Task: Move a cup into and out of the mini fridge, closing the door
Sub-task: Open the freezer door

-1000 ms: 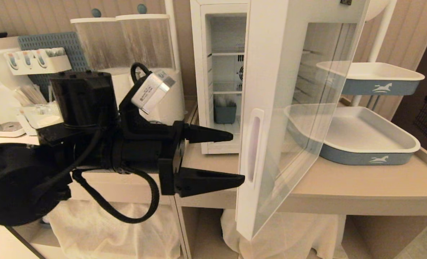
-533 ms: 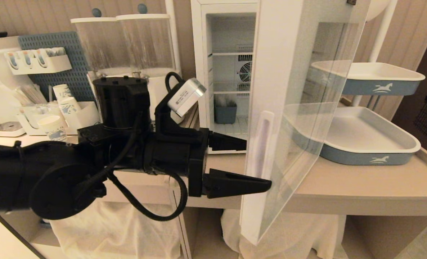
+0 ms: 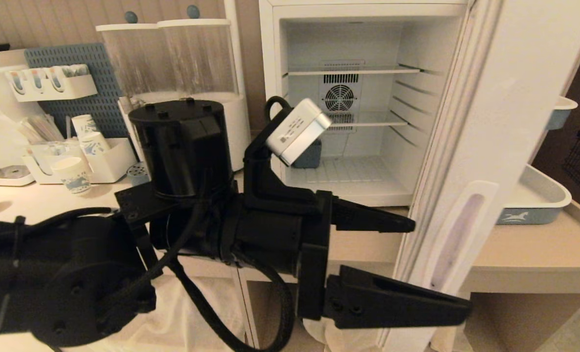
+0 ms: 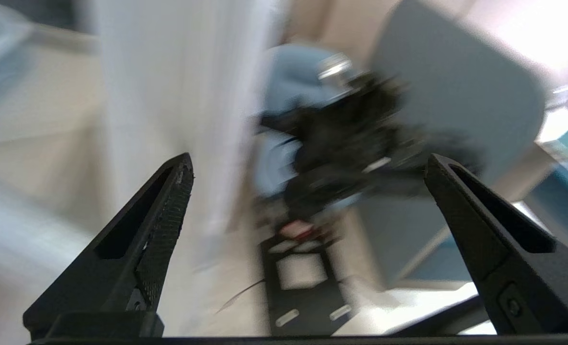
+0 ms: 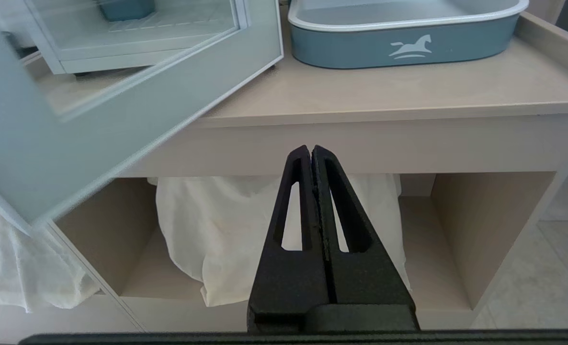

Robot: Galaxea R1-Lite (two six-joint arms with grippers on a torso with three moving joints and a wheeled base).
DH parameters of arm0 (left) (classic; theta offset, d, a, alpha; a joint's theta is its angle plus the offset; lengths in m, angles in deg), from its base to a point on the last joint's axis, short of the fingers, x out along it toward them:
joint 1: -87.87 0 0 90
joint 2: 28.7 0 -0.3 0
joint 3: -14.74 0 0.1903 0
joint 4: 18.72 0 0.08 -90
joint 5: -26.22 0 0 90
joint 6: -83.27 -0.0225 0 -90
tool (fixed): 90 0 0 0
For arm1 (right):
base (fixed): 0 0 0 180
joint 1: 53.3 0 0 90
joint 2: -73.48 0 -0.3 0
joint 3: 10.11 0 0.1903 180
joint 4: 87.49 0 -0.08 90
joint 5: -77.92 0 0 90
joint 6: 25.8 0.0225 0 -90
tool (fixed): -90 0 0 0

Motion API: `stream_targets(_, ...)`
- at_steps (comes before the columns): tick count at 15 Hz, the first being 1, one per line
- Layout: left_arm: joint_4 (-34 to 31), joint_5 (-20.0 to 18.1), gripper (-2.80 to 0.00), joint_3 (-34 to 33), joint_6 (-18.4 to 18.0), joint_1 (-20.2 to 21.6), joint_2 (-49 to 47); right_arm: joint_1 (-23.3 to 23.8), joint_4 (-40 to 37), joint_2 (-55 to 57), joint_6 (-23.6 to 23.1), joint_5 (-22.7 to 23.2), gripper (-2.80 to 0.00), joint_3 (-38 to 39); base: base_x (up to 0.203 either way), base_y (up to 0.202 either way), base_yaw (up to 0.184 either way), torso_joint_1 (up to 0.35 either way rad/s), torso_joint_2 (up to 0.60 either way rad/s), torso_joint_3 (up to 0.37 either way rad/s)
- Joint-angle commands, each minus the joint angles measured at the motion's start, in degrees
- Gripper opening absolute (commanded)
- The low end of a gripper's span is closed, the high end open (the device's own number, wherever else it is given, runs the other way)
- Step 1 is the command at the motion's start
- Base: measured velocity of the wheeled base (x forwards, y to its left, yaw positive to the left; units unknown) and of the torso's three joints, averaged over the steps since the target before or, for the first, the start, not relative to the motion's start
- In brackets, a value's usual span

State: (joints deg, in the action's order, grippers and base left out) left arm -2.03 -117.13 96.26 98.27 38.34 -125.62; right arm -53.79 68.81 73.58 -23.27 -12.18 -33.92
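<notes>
Blue bin [image 3: 308, 154] in mini fridge [image 3: 368, 44]

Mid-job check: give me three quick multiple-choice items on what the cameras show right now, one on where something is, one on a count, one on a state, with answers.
1. Where is the left end effector?
A. Inside the fridge
B. Beside the door's handle edge, in front of the fridge
C. Over the paper cups

2. How many shelves span the fridge above its floor?
A. Two
B. Four
C. None

3. What state is the door in?
A. Shut
B. Removed
C. Swung wide open

Answers:
1. B, head view puts its spread fingers next to the handle recess, outside the cabinet.
2. A, two thin shelves cross the interior, one above the fan and one below.
3. C, the whole interior is exposed and the door stands off to the right.

The right end effector hangs shut below the counter.
</notes>
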Motion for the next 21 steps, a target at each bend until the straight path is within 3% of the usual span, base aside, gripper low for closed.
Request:
stream_targets(1, 2.1, 2.7, 0.00, 0.1, 3.8, -5.4, 0.9, 0.0, 0.0, 0.1, 0.0, 0.0, -2.80, 0.0, 0.000, 0.000, 0.000, 0.000, 0.00, 0.000)
stream_targets(3, 8.1, 9.4, 0.00, 0.0, 10.3, -11.7, 0.9, 0.0, 0.0, 0.1, 0.0, 0.0, -2.80, 0.0, 0.000, 0.000, 0.000, 0.000, 0.00, 0.000)
stream_targets(4, 10.0, 10.8, 0.00, -0.5, 12.1, -13.4, 1.2, 0.0, 0.0, 0.1, 0.0, 0.0, -2.80, 0.0, 0.000, 0.000, 0.000, 0.000, 0.00, 0.000)
stream_targets(8, 8.9, 11.2, 0.00, -3.3, 12.4, -14.6, 6.2, 0.0, 0.0, 0.1, 0.0, 0.0, -2.80, 0.0, 0.000, 0.000, 0.000, 0.000, 0.00, 0.000)
stream_targets(13, 2.0, 11.3, 0.00, -7.5, 12.1, -16.3, 14.9, 0.0, -0.1, 0.1, 0.0, 0.0, -2.80, 0.0, 0.000, 0.000, 0.000, 0.000, 0.00, 0.000)
stream_targets(15, -2.5, 11.4, 0.00, -7.7, 11.6, -15.9, 19.5, 0.0, -0.1, 0.1, -0.1, 0.0, -2.80, 0.0, 0.000, 0.000, 0.000, 0.000, 0.00, 0.000)
stream_targets(18, -17.1, 12.5, 0.00, -6.5, 6.7, -12.3, 27.4, 0.0, -0.1, 0.1, 0.0, 0.0, -2.80, 0.0, 0.000, 0.000, 0.000, 0.000, 0.00, 0.000)
stream_targets(19, -23.5, 16.8, 0.00, -6.3, 6.2, -10.8, 29.9, 0.0, -0.1, 0.1, 0.0, 0.0, -2.80, 0.0, 0.000, 0.000, 0.000, 0.000, 0.00, 0.000)
stream_targets(20, -26.8, 24.5, -2.80, -6.6, 6.0, -9.5, 31.7, 0.0, -0.1, 0.1, 0.0, 0.0, -2.80, 0.0, 0.000, 0.000, 0.000, 0.000, 0.00, 0.000)
stream_targets(21, -28.7, 33.5, -2.80, -7.8, 5.6, -7.5, 33.2, 0.0, -0.1, 0.1, 0.0, 0.0, -2.80, 0.0, 0.000, 0.000, 0.000, 0.000, 0.00, 0.000)
